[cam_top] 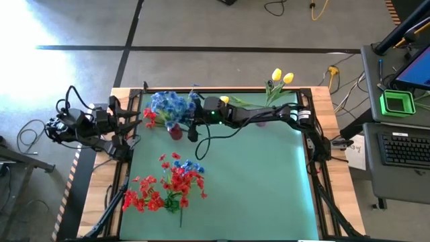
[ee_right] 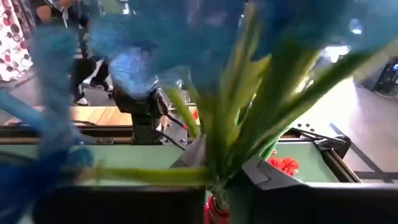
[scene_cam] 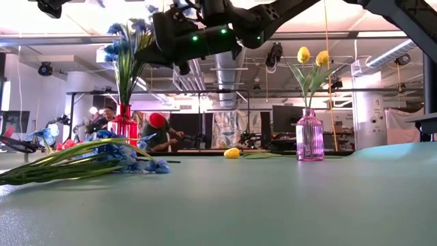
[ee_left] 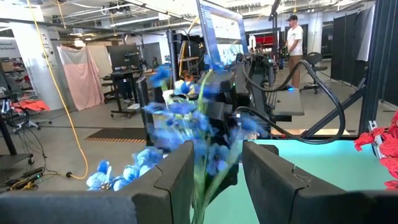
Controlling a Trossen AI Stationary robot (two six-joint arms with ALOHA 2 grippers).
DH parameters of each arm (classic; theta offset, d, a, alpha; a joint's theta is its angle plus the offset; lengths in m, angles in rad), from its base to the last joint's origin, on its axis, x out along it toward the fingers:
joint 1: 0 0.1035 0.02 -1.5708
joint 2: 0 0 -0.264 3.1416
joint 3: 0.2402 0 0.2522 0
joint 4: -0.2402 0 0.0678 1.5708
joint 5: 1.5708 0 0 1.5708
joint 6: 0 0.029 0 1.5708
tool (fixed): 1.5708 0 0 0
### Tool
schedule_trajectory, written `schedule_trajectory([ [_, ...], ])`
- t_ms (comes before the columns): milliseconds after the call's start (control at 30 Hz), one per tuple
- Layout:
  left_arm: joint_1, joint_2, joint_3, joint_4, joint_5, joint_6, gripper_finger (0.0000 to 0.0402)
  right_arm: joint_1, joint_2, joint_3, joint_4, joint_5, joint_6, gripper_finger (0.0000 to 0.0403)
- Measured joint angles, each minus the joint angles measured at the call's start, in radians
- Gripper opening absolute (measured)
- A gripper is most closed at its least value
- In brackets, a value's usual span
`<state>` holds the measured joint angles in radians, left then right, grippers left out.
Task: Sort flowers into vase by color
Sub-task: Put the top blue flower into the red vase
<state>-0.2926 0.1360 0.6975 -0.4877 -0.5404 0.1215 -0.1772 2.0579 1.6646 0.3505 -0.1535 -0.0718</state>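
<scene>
- The right arm reaches from the right edge of the high view across the far side of the green table mat (cam_top: 255,175) toward upper centre; the right gripper (cam_top: 195,123) sits at the bunch of blue artificial flowers (cam_top: 171,105) standing in a small red glass vase (cam_top: 175,132).
- In the right wrist view its fingers are pressed together on the green stems (ee_right: 227,134) just above the vase mouth.
- The left arm lies folded at the left edge of the high view; the left gripper (ee_left: 214,177) points at the same vase, its fingers (ee_left: 171,180) spread apart with the blue stems seen between them, not touching.
- A pink glass vase (scene_cam: 309,137) with two yellow tulip buds (scene_cam: 312,57) stands at right of the low view; one loose yellow bud (scene_cam: 232,153) lies on the mat at centre.
- Red flower clusters (cam_top: 161,190) with a few blue sprigs (cam_top: 191,165) lie in the lower left of the high view.
- People (scene_cam: 158,130) sit in the room behind the red vase.
</scene>
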Motion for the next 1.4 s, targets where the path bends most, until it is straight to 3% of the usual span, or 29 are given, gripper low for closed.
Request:
schedule_trajectory([
  [1400, 0.0, 0.0, 0.0, 0.0, -0.002, -0.002, 0.0123, 0.002, 0.103, 0.001, 0.061, 0.05, -0.022, 0.0017],
])
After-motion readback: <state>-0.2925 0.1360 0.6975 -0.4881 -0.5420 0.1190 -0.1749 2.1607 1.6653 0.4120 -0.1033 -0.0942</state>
